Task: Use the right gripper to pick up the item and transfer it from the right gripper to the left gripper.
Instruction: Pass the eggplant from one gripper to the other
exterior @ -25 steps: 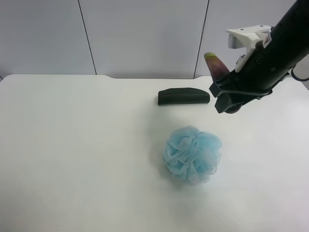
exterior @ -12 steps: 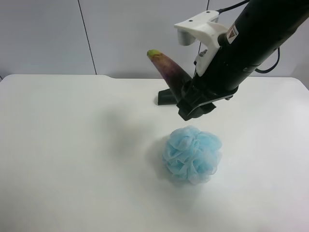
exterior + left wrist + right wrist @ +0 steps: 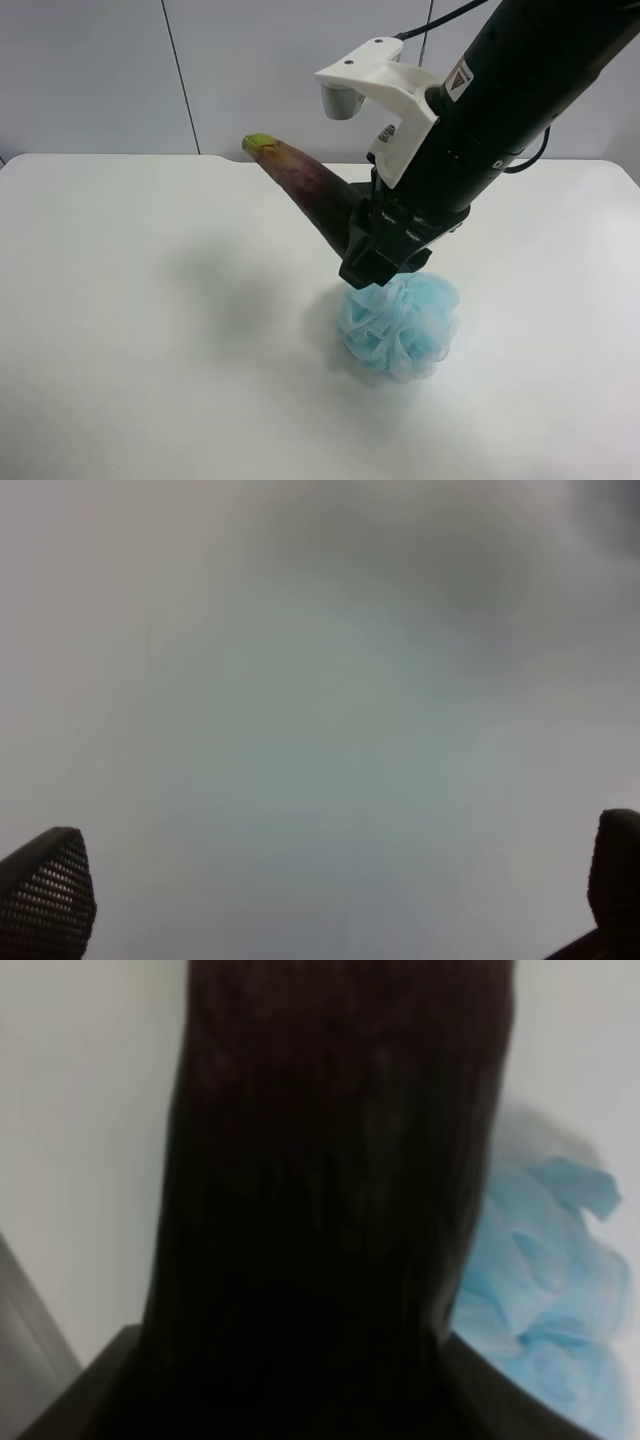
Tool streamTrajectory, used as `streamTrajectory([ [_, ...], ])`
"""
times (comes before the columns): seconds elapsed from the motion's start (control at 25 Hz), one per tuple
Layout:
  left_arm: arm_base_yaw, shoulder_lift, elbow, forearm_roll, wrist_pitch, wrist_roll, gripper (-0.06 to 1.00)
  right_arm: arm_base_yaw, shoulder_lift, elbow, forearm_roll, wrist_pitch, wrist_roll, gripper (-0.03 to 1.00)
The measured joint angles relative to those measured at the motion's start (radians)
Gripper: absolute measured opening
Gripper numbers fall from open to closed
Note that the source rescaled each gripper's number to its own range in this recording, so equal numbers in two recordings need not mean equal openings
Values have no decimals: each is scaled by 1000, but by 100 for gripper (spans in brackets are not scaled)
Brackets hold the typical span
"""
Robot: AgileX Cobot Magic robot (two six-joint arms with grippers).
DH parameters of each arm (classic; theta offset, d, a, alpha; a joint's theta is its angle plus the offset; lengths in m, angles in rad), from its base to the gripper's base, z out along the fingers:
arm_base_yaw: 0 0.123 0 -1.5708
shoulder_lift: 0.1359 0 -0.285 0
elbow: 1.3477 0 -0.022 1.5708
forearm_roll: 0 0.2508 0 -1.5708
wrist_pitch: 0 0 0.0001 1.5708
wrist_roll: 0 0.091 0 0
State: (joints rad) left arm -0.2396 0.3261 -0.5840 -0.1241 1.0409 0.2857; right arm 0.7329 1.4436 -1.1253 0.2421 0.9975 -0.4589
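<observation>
The item (image 3: pixel 300 180), a glossy purple eggplant shape with a pale green tip, is held in the air over the white table (image 3: pixel 150 320). My right gripper (image 3: pixel 372 245), on the arm coming in from the exterior high view's right, is shut on its thick end, with the tip pointing up toward that view's left. In the right wrist view the item (image 3: pixel 330 1190) fills most of the picture as a dark mass. In the left wrist view my left gripper (image 3: pixel 330 890) stands open, fingertips (image 3: pixel 50 895) far apart, nothing between them, facing a blurred grey surface. It is outside the exterior high view.
A fluffy light-blue bath pouf (image 3: pixel 400 325) lies on the table directly under the right gripper; the same pouf (image 3: pixel 545 1290) shows beside the item in the right wrist view. Grey wall panels (image 3: pixel 290 70) stand behind the table's far edge.
The right arm has swung toward the exterior high view's left and nearer the camera, carrying the item. It now hangs over the pouf and hides the dark green case seen earlier.
</observation>
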Motion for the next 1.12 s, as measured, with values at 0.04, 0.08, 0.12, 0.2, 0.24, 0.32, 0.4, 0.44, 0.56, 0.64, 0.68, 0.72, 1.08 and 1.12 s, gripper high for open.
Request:
streamTrajectory([
  [0.04, -33, 20, -14, 7, -8, 4, 100, 0, 0, 0, 17, 1, -13, 1],
  [0.08, -68, 38, -25, 20, -11, 8, 100, 0, 0, 0, 35, 3, -27, 1],
  [0.12, -104, 60, -38, 34, -12, 9, 100, 0, 0, 0, 50, 9, -37, 1],
  [0.2, -173, 107, -60, 76, -11, 14, 100, 0, 0, 0, 86, 32, -69, 1],
  [0.24, -211, 127, -69, 93, -11, 15, 100, 0, 0, 0, 99, 45, -82, 1],
  [0.32, -276, 176, -87, 137, -8, 16, 100, 0, 0, 0, 129, 69, -107, 1],
  [0.4, -337, 218, -96, 170, -6, 18, 100, 0, 0, 0, 144, 91, -121, 1],
  [0.44, -361, 239, -97, 184, -7, 18, 100, 0, 0, 0, 149, 106, -128, 1],
  [0.56, -440, 292, -97, 212, -8, 18, 100, 0, 0, 0, 160, 144, -139, 1],
  [0.64, -482, 325, -97, 233, -13, 18, 100, 0, 0, 0, 165, 162, -145, 1],
  [0.68, -503, 342, -97, 240, -18, 19, 100, 0, 0, 0, 170, 170, -153, 1],
  [0.72, -520, 358, -97, 250, -24, 19, 100, 0, 0, 0, 179, 177, -161, 1],
  [1.08, -684, 489, -97, 318, -61, 26, 100, 0, 6, 0, 215, 209, -164, 1],
  [1.12, -705, 502, -97, 329, -62, 27, 100, 0, 16, -2, 216, 211, -163, 1],
])
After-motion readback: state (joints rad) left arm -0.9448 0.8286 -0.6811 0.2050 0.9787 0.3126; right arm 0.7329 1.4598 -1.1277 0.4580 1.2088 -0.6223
